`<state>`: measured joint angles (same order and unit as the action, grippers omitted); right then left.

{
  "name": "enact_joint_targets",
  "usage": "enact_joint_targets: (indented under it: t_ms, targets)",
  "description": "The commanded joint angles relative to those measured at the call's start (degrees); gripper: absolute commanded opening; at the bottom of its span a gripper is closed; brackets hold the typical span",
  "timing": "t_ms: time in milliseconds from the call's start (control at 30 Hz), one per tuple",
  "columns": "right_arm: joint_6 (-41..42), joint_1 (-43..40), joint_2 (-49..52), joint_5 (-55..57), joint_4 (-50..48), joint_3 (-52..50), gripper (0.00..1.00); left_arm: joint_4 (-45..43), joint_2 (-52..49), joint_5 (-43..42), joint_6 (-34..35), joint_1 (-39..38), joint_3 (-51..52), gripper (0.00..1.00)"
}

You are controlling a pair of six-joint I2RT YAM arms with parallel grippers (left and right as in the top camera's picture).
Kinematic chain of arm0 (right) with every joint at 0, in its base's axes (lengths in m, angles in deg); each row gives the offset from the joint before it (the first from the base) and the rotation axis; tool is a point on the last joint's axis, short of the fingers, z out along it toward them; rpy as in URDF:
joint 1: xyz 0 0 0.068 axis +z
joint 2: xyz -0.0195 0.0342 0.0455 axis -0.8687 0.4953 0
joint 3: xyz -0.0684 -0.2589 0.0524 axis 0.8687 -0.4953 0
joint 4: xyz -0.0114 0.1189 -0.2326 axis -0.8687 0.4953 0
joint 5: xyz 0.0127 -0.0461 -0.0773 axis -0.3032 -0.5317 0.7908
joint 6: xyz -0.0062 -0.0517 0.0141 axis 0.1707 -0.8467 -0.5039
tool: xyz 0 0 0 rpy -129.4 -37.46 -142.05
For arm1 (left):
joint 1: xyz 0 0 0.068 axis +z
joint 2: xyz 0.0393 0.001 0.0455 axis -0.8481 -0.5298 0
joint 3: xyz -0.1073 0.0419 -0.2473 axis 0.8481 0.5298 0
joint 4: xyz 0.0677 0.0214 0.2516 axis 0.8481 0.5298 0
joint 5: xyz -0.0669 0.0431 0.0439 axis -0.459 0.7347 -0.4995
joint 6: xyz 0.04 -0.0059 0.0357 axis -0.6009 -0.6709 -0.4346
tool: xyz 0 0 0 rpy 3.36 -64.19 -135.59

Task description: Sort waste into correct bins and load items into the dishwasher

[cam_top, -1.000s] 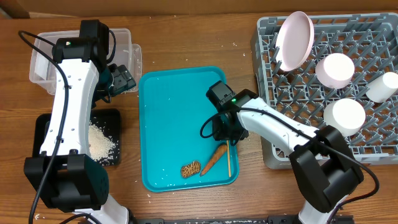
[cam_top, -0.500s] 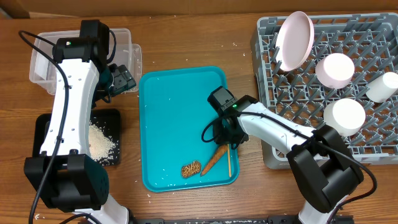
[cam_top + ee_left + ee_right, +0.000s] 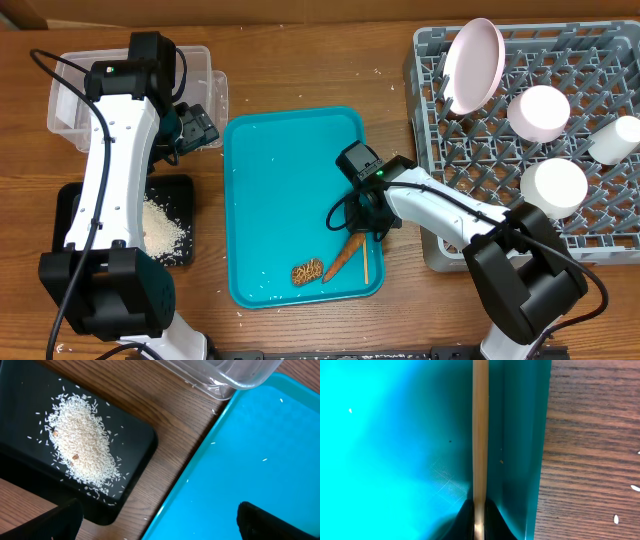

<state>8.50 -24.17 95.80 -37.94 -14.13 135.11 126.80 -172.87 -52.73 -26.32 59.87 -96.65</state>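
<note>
Currently right gripper [image 3: 479, 521] is pinching the thin wooden stick [image 3: 480, 425] beside the teal tray [image 3: 395, 435] wall; shallow grip is risking slip. Left gripper [image 3: 157, 521] is hanging open.

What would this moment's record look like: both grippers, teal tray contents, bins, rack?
left gripper: jaws open, empty
right gripper: jaws shut on thin wooden stick
teal rectangular plastic tray: stick, small orange carrot-like piece, brown ridged food chunk
shallow black rectangular tray: white rice pile
clear rectangular plastic tub: contents unclear
large grey plastic dish rack: pink plate, three white round cups
</note>
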Motion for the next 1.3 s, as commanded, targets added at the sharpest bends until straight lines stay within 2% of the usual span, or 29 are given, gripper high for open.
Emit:
enact_joint_targets:
  t_ms: [0, 200, 633, 800, 933, 1133, 1267]
  targets:
    - [0.2, 0.5, 0.2, 0.7, -0.1, -1.4, 0.04, 0.0, 0.3, 0.7, 1.0, -0.3, 0.3, 1.0]
    - [0.0, 0.3, 0.2, -0.1, 1.4, 1.0, 0.04, 0.0, 0.3, 0.7, 1.0, -0.3, 0.3, 1.0]
    - [-3.2, -2.0, 0.1, 3.4, 13.1, 16.2, 0.04, 0.0, 0.3, 0.7, 1.0, -0.3, 0.3, 1.0]
    - [-3.6, -5.3, 0.1, 11.2, 20.0, 23.8, 0.04, 0.0, 0.3, 0.7, 1.0, -0.3, 0.3, 1.0]
    - [-10.0, -9.9, 0.1, 13.8, 22.6, 29.6, 0.04, 0.0, 0.3, 0.7, 1.0, -0.3, 0.3, 1.0]
    - [-18.4, -19.3, 0.1, 13.2, 21.6, 35.9, 0.04, 0.0, 0.3, 0.7, 1.0, -0.3, 0.3, 1.0]
    - [-26.4, -25.9, 0.1, 5.4, 18.2, 36.3, 0.04, 0.0, 0.3, 0.7, 1.0, -0.3, 0.3, 1.0]
